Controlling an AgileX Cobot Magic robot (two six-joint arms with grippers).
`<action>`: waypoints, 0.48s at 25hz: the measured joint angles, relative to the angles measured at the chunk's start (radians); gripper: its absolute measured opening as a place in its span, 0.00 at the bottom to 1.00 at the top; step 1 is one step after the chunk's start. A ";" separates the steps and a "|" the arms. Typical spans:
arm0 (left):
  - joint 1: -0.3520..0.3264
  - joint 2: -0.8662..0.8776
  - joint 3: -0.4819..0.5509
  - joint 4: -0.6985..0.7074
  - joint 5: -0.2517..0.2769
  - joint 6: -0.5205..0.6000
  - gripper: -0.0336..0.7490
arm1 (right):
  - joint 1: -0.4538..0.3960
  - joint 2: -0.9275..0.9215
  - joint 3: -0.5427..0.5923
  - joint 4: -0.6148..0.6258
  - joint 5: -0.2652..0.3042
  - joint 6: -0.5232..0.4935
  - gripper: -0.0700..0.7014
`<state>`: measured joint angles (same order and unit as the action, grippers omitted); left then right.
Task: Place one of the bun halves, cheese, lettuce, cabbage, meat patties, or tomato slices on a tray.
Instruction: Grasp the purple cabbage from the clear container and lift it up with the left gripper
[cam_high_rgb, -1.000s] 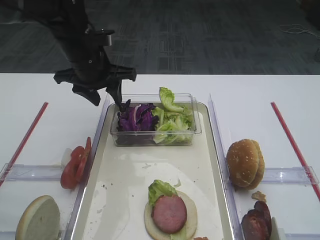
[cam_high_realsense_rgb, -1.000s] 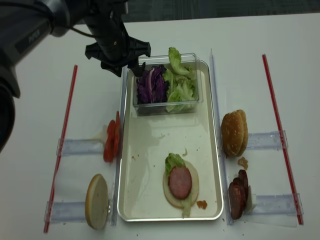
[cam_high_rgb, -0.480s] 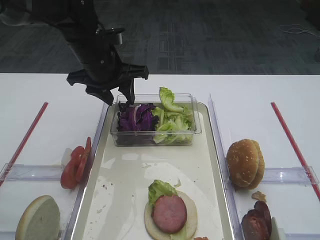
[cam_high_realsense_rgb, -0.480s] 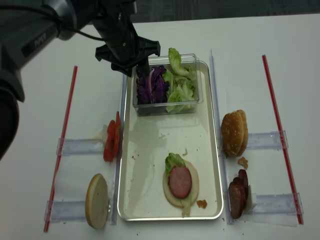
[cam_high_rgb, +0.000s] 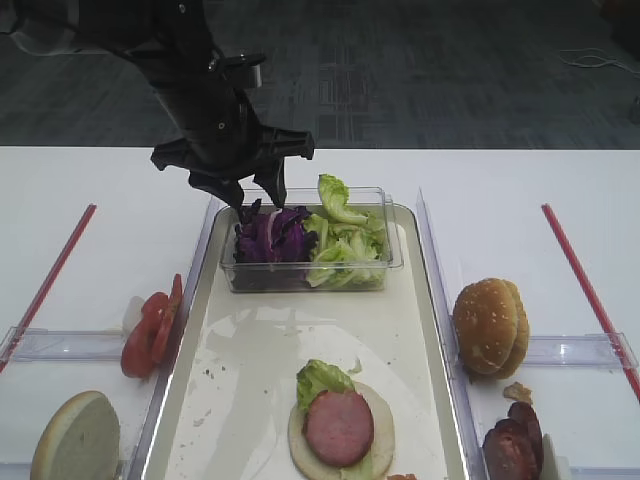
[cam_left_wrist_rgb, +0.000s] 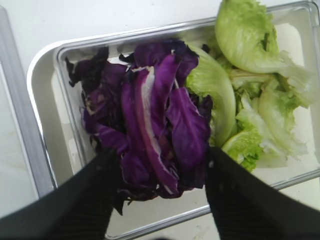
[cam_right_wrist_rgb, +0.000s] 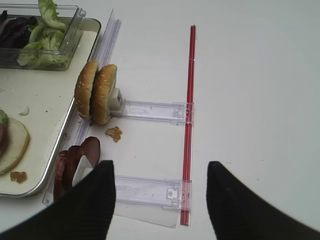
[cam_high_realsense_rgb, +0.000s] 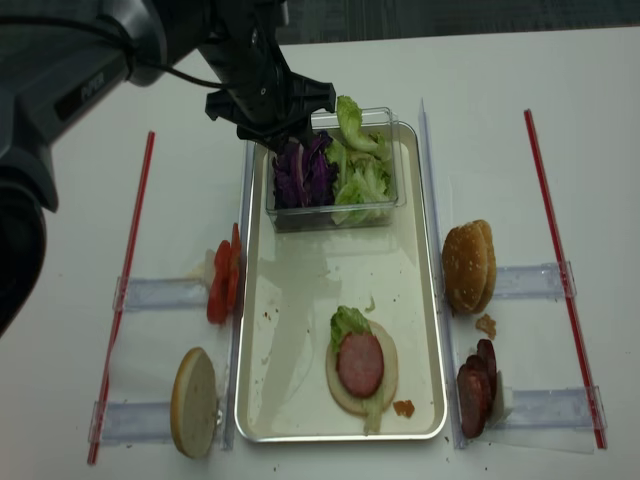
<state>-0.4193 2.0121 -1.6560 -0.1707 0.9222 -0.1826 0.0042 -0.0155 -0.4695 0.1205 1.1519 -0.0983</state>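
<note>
My left gripper (cam_high_rgb: 258, 194) (cam_high_realsense_rgb: 285, 135) is open and hangs over the left end of the clear tub. Its black fingers (cam_left_wrist_rgb: 92, 197) straddle the purple cabbage (cam_left_wrist_rgb: 155, 125) (cam_high_rgb: 268, 237) without closing on it. Green lettuce (cam_left_wrist_rgb: 250, 95) (cam_high_rgb: 345, 240) fills the tub's right half. The cream tray (cam_high_rgb: 270, 350) holds the tub at its far end. At its near end lies a pale bun half (cam_high_rgb: 375, 440) topped with lettuce and a pink patty (cam_high_rgb: 338, 428). My right gripper (cam_right_wrist_rgb: 160, 167) is open and empty above the table right of the tray.
Tomato slices (cam_high_rgb: 150, 328) and a pale bun half (cam_high_rgb: 75, 440) stand in clear holders left of the tray. Sesame buns (cam_high_rgb: 490, 325) (cam_right_wrist_rgb: 97, 92) and dark patties (cam_high_rgb: 512, 445) (cam_right_wrist_rgb: 75, 162) stand on the right. Red strips (cam_high_rgb: 50, 280) (cam_right_wrist_rgb: 190, 125) mark both sides.
My left gripper has moved right, from beside the tub's back left corner to above the purple cabbage, staying open. Nothing else has moved.
</note>
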 joint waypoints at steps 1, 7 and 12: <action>0.000 0.000 0.000 0.000 -0.002 0.000 0.52 | 0.000 0.000 0.000 0.000 0.000 0.000 0.64; 0.000 0.002 0.000 -0.019 -0.020 0.000 0.52 | 0.000 0.000 0.000 0.000 0.000 0.000 0.64; 0.000 0.045 -0.024 -0.041 0.004 0.015 0.52 | 0.000 0.000 0.000 0.000 0.000 0.000 0.64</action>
<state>-0.4193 2.0576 -1.6805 -0.2120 0.9257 -0.1675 0.0042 -0.0155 -0.4695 0.1205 1.1519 -0.0983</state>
